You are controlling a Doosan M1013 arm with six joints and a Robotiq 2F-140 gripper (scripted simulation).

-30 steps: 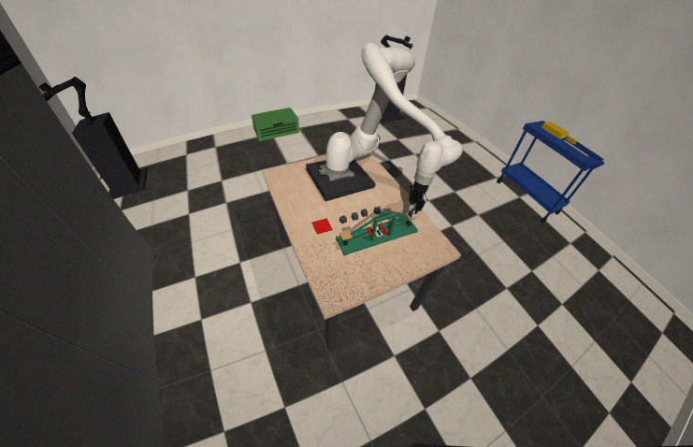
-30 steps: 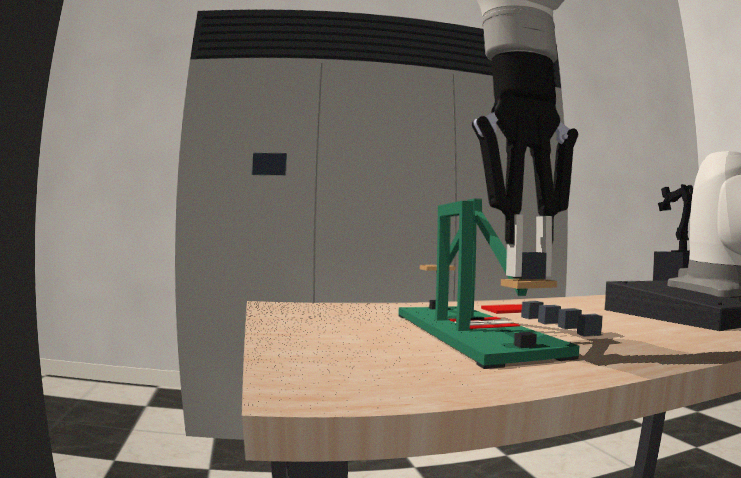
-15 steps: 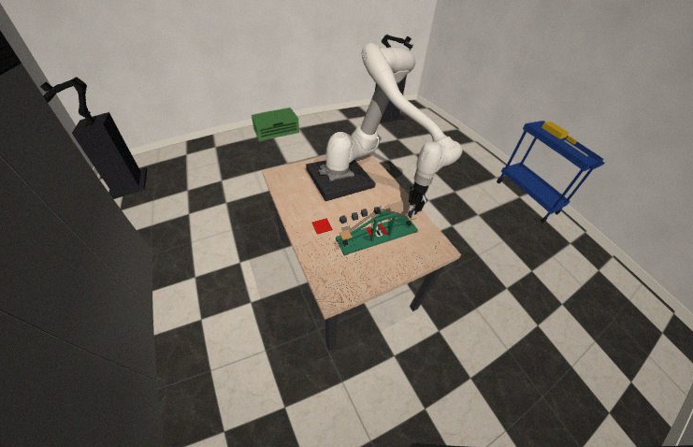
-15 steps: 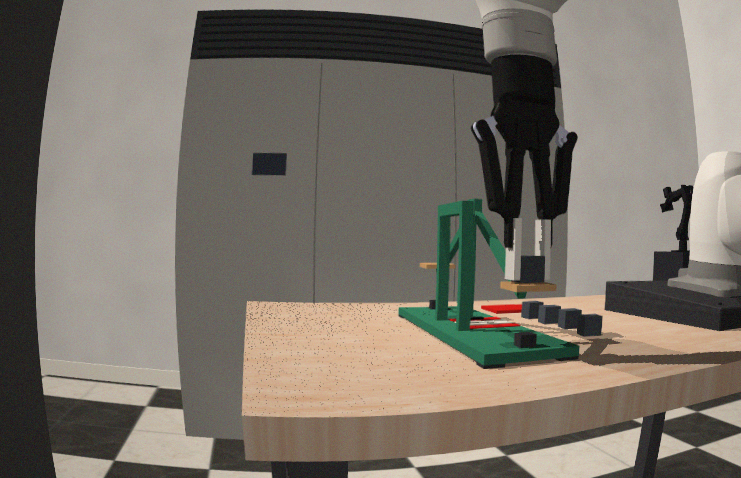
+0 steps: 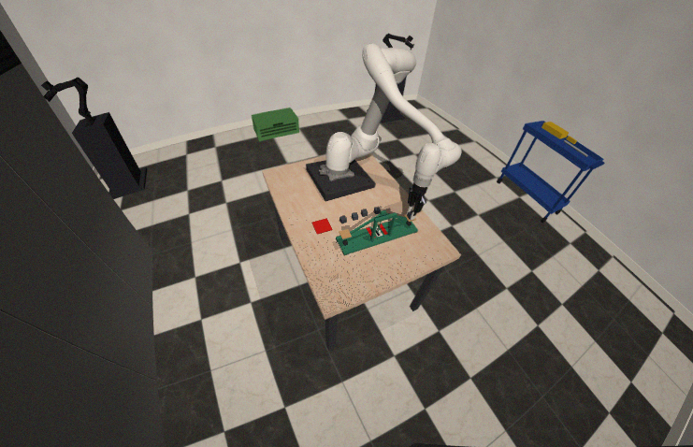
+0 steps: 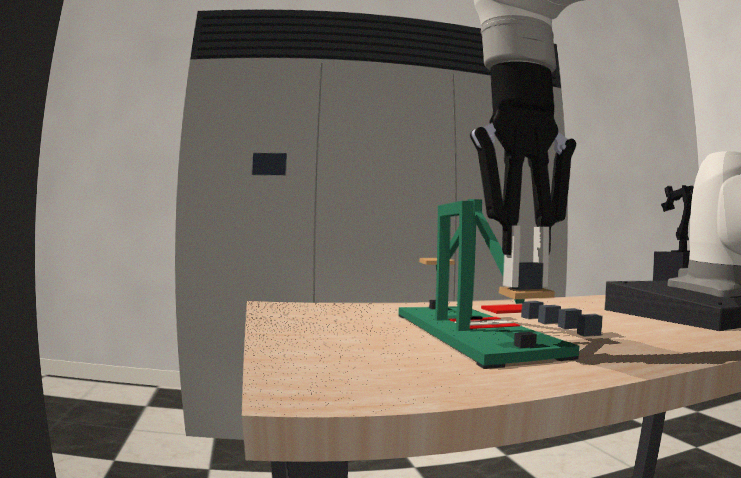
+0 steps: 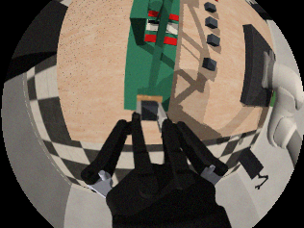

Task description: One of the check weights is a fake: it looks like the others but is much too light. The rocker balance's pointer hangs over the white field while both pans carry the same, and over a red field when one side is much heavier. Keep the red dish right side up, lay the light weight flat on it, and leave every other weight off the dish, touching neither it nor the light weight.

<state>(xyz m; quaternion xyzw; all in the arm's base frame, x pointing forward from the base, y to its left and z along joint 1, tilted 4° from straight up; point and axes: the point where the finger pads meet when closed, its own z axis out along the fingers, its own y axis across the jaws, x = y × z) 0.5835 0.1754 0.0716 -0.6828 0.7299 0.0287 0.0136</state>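
My gripper (image 5: 411, 214) (image 6: 527, 274) (image 7: 148, 108) is shut on a dark grey weight (image 6: 530, 276) (image 7: 149, 110), upright at the near pan (image 6: 526, 294) (image 7: 149, 97) of the green rocker balance (image 5: 357, 246) (image 6: 465, 270) (image 7: 131, 86). The weight's underside is at the pan's surface; contact is hard to tell. The far pan (image 5: 345, 233) (image 6: 430, 260) looks empty. Several other weights (image 5: 354, 216) (image 6: 589, 324) (image 7: 213, 39) stand in a row beside the balance. The red dish (image 5: 322, 225) (image 6: 497, 308) lies flat with nothing on it. The pointer is too small to read surely.
The wooden table (image 5: 347, 287) (image 6: 326, 360) (image 7: 91, 81) carries everything. The balance's uprights stand close beside my gripper. The black base plate (image 5: 352, 188) (image 6: 664, 304) (image 7: 250, 66) of the arm lies beyond the row of weights. Small dark blocks (image 5: 344, 242) (image 6: 524, 339) sit on the balance's base.
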